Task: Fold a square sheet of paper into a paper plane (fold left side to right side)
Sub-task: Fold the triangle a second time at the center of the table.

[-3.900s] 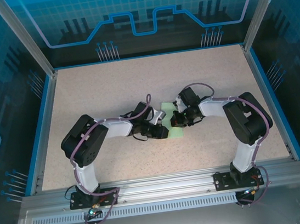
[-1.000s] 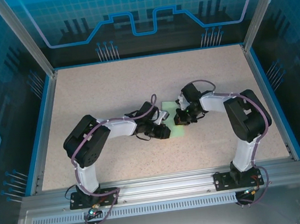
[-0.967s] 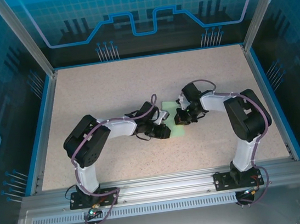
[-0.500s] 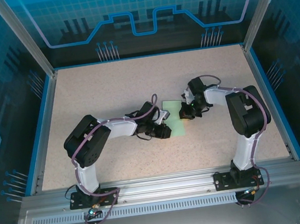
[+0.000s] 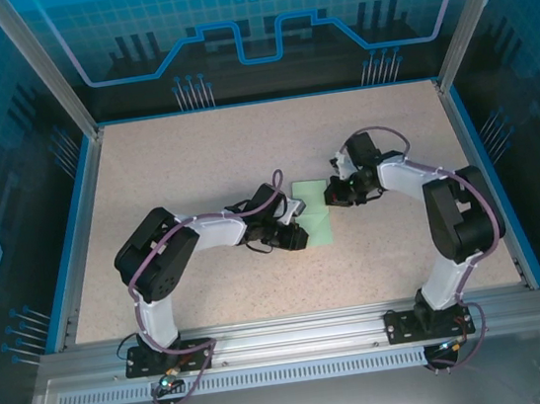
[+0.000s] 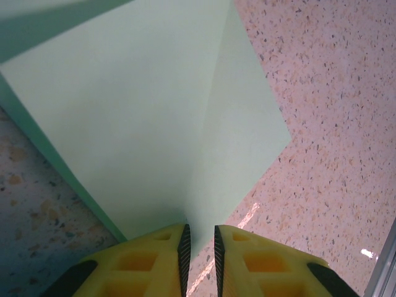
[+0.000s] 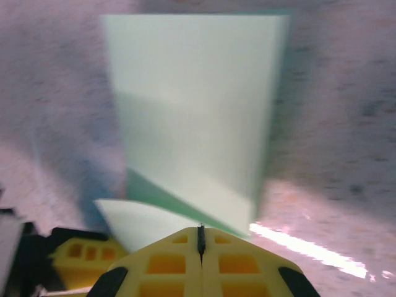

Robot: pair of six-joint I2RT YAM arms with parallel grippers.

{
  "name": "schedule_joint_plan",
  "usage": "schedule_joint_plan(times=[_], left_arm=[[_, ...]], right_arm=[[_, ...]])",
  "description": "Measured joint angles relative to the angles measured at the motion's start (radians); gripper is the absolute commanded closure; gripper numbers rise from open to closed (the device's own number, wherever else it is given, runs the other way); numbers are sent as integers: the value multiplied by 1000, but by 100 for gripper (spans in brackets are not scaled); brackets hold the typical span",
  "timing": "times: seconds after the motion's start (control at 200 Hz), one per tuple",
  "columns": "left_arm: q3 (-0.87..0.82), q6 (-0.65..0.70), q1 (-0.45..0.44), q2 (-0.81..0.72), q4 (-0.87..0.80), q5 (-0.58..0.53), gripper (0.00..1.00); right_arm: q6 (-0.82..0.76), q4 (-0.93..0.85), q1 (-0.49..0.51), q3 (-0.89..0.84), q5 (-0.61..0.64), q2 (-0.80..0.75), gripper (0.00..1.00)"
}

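top external: high, behind the arm bases, looks down and forward over the whole tabletop (image 5: 195, 162)
left wrist: very close, looks down past its jaws
right wrist: close, blurred
shared: sheet of paper (image 5: 313, 214) mid-tabletop

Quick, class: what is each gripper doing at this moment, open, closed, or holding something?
Left gripper: partly open, at the edge of the square sheet of paper.
Right gripper: closed, holding nothing.

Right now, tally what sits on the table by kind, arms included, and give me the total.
Robot arms: 2, with the left gripper and the right gripper.
Sheets of pale green paper: 1, the square sheet of paper, partly folded.
Total: 3.
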Motion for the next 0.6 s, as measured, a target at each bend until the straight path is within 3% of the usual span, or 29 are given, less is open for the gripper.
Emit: schedule_joint_plan(times=[0.165, 0.365, 0.6], left_arm=[[0, 0, 0, 0, 0, 0, 78], [0, 0, 0, -6, -8, 1, 76], [17, -7, 0, -31, -75, 27, 76]], right_arm=[[20, 32, 77, -16, -28, 18, 100], [30, 18, 76, -9, -11, 124, 100], [29, -11, 77, 13, 21, 126, 100]])
